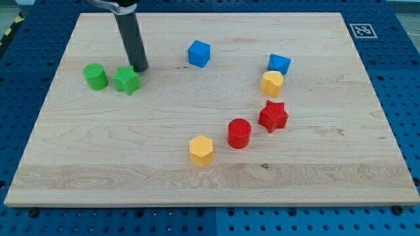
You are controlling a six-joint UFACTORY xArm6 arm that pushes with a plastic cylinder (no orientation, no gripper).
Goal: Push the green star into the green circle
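The green star [127, 80] lies at the view's upper left on the wooden board [210, 164]. The green circle [96, 76], a short cylinder, stands just to the star's left with a narrow gap between them. My tip [139, 68] is down on the board just above and right of the star, right at its upper right point. The rod rises from there to the view's top edge.
A blue cube [199, 53] lies right of my tip. At the right are a second blue block [279, 63], a yellow block [272, 83], a red star [272, 116], a red cylinder [239, 133] and a yellow hexagon [201, 150].
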